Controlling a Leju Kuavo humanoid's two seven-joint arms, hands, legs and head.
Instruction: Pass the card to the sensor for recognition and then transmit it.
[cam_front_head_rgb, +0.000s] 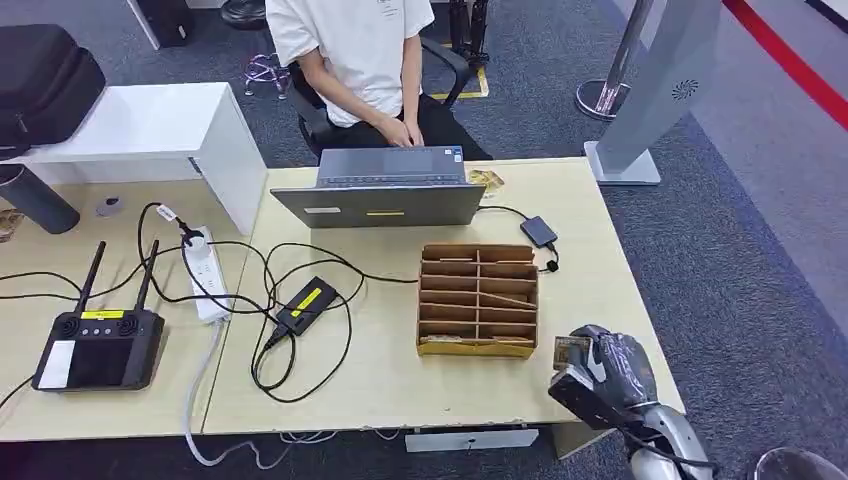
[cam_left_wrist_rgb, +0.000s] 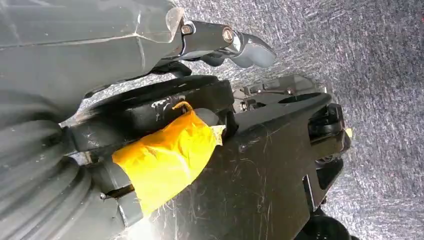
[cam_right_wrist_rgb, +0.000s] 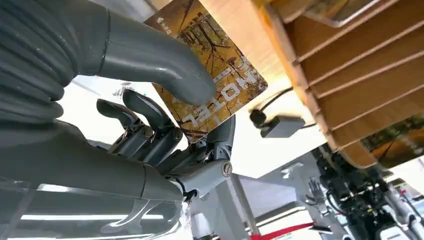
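Right hand (cam_front_head_rgb: 600, 365): thumb and fingers pinch a card (cam_right_wrist_rgb: 215, 70) printed "HOTEL", held above the table's (cam_front_head_rgb: 400, 385) front corner.
Card rack (cam_front_head_rgb: 478, 300): wooden, slotted, just beside that hand.
Sensor (cam_front_head_rgb: 538, 231): small, black, beyond the rack.
Left hand (cam_left_wrist_rgb: 210, 45): hangs over carpet; it is open and empty.

The slotted card rack (cam_front_head_rgb: 478, 300) sits on the table (cam_front_head_rgb: 400, 380), in front of the laptop (cam_front_head_rgb: 385, 190). The sensor (cam_front_head_rgb: 538, 231) lies just behind the rack's right end. The right hand (cam_front_head_rgb: 600, 375) — holding the card (cam_front_head_rgb: 572, 350) — is just right of the rack's front corner. The power adapter (cam_front_head_rgb: 306, 305) and power strip (cam_front_head_rgb: 208, 275) lie left of the rack — the controller (cam_front_head_rgb: 98, 345) lies farther left.
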